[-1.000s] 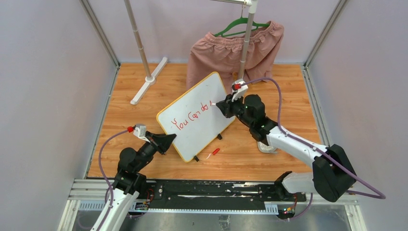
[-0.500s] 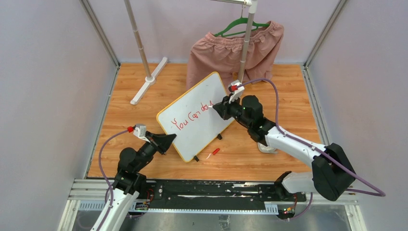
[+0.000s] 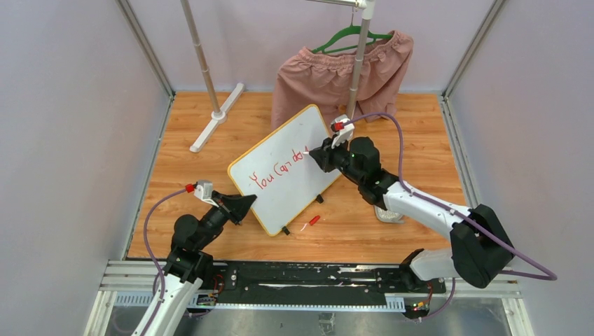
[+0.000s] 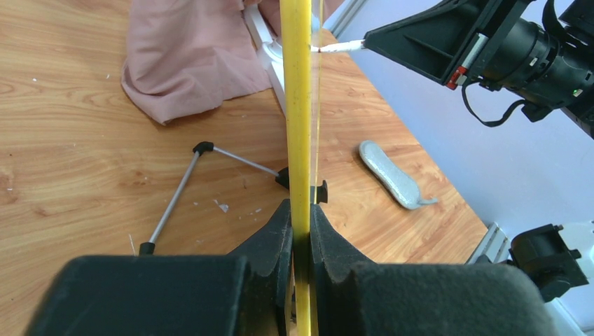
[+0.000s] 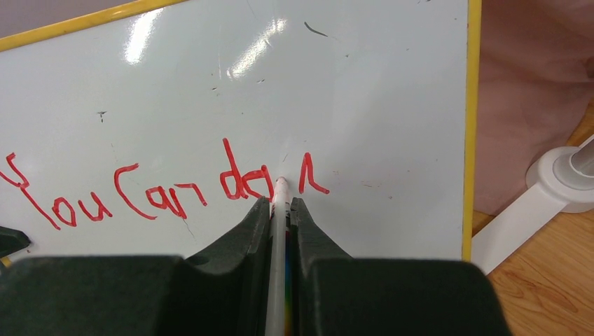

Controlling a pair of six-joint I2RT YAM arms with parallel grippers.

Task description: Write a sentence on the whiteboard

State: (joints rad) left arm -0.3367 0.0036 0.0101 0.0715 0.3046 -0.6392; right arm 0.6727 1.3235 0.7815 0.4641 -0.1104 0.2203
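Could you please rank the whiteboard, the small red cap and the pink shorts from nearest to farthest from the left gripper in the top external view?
1. whiteboard: clamped at its left edge in the left gripper.
2. small red cap: lying to the gripper's right, just off the board's near edge.
3. pink shorts: hanging at the far end, behind the board.

The only legible writing is the sentence [image 5: 161, 192], hand-drawn in red across the whiteboard [image 5: 364, 77]. It reads "You Can do". "You" and "Can" lie to the left of the right gripper [image 5: 280, 204]. "do" ends just above its fingertips, at the white tip of the marker [image 5: 281, 185]. Just right of that tip stands one more red stroke, shaped like a narrow "n" with a tail. Which letter it belongs to cannot be told.
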